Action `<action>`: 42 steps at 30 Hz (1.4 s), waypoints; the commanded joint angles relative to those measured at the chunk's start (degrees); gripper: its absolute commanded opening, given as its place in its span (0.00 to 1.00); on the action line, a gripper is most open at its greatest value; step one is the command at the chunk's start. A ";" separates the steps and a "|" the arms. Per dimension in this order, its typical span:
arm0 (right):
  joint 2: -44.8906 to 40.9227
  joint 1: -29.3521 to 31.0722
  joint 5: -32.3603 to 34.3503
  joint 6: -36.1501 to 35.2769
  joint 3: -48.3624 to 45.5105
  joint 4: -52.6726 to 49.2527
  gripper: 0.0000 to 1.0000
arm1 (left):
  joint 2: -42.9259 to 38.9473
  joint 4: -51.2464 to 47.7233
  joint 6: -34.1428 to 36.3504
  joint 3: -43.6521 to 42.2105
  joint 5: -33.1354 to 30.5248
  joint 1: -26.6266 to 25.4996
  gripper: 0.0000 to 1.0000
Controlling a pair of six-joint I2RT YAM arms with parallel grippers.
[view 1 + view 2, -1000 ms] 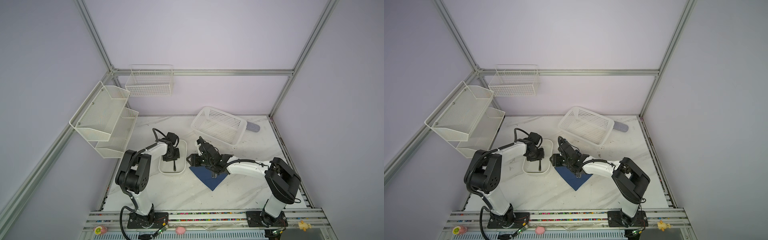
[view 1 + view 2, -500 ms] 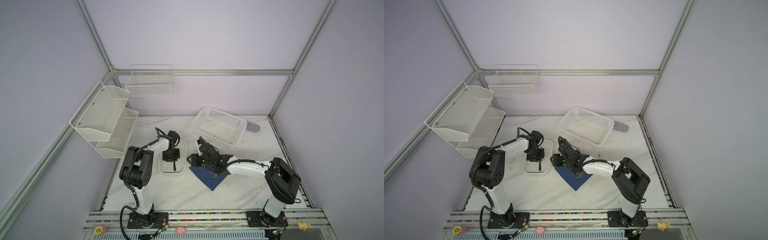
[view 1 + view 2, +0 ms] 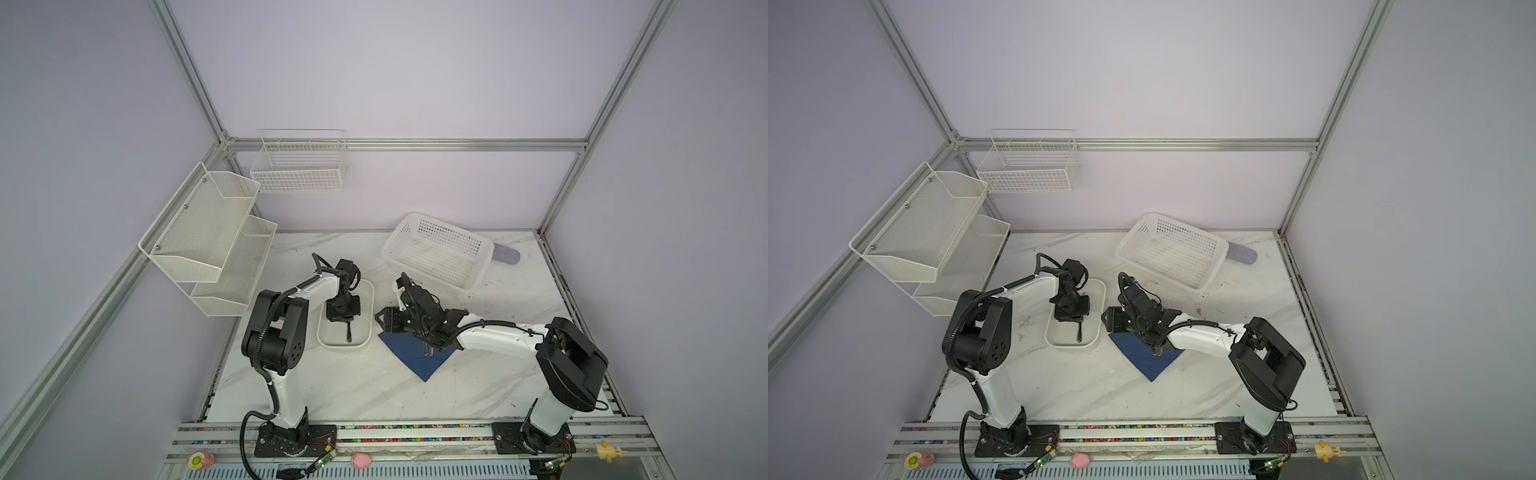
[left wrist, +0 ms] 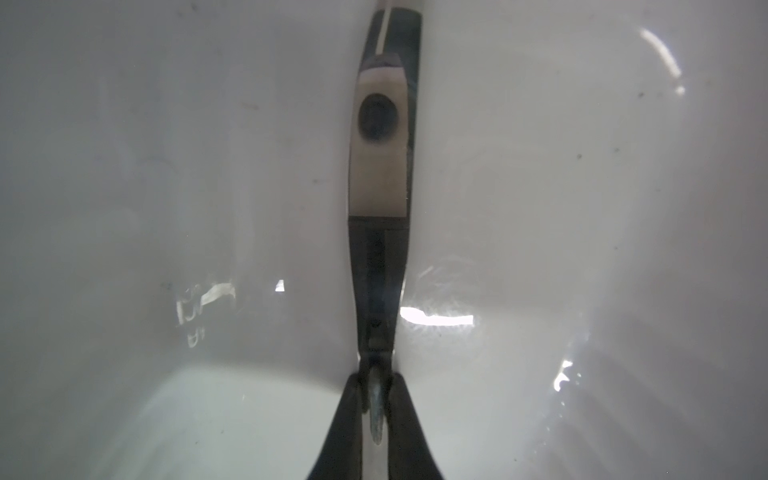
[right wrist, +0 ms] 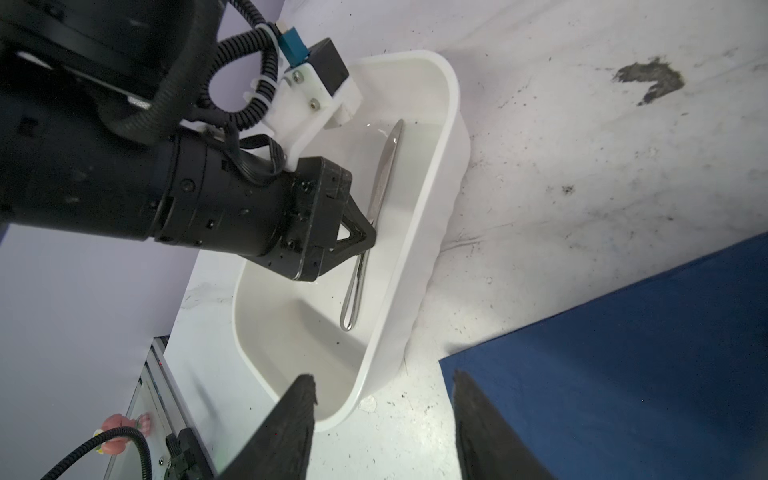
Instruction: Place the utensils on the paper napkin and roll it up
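A white dish (image 3: 367, 297) (image 3: 1100, 291) (image 5: 451, 124) holds one slim silver utensil (image 3: 349, 332) (image 3: 1079, 333) (image 4: 378, 187) (image 5: 384, 174). My left gripper (image 3: 344, 322) (image 3: 1074, 320) (image 4: 376, 382) (image 5: 368, 241) reaches down into the dish and is shut on that utensil near its middle. The navy paper napkin (image 3: 419, 363) (image 3: 1150, 365) (image 5: 623, 353) lies flat to the right of the dish. Slim dark pieces (image 3: 427, 350) (image 3: 1158, 351) lie on it, mostly hidden under the right arm. My right gripper (image 3: 380, 325) (image 3: 1108, 318) (image 5: 384, 386) hangs open over the napkin's corner nearest the dish, with nothing in it.
A white perforated basket (image 3: 436, 249) stands at the back right, with a grey-blue case (image 3: 505, 254) behind it. Two mesh shelves (image 3: 208, 232) and a wire basket (image 3: 299, 166) hang on the left and back walls.
The left jaws have drawn in onto the utensil in the dish, and the left arm's elbow has shifted. The right arm has moved slightly.
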 commanded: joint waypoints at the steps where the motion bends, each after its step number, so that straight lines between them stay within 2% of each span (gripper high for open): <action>1: -2.37 0.28 1.99 0.11 -0.89 -0.92 0.55 | -2.39 -1.00 -0.14 -1.00 2.42 -0.48 0.10; 10: -3.40 0.28 2.98 0.06 -1.47 -0.83 0.55 | -7.17 -5.29 0.64 1.03 1.59 -0.47 0.11; 18: -3.76 0.29 3.08 0.12 -1.94 -0.75 0.55 | -7.06 -6.11 0.91 2.66 0.11 -0.49 0.12; 20: -3.75 0.25 3.08 0.23 -2.01 -0.66 0.55 | -6.01 -5.79 0.65 2.96 -0.52 -0.49 0.16; 24: -3.67 0.26 2.89 0.29 -1.85 -0.65 0.55 | -3.82 -4.55 0.47 3.48 2.60 -0.49 0.23; 30: -4.15 0.26 3.43 0.29 -1.94 -1.10 0.55 | -1.20 -4.51 0.30 2.55 3.91 -0.58 0.28; 37: -3.21 0.31 2.68 0.29 -1.43 -1.01 0.56 | 1.28 -2.66 0.21 1.02 3.11 -0.51 0.28; 42: -3.24 0.23 2.90 0.21 -1.46 -1.09 0.56 | 4.73 -0.72 0.82 -0.98 3.31 -0.62 0.19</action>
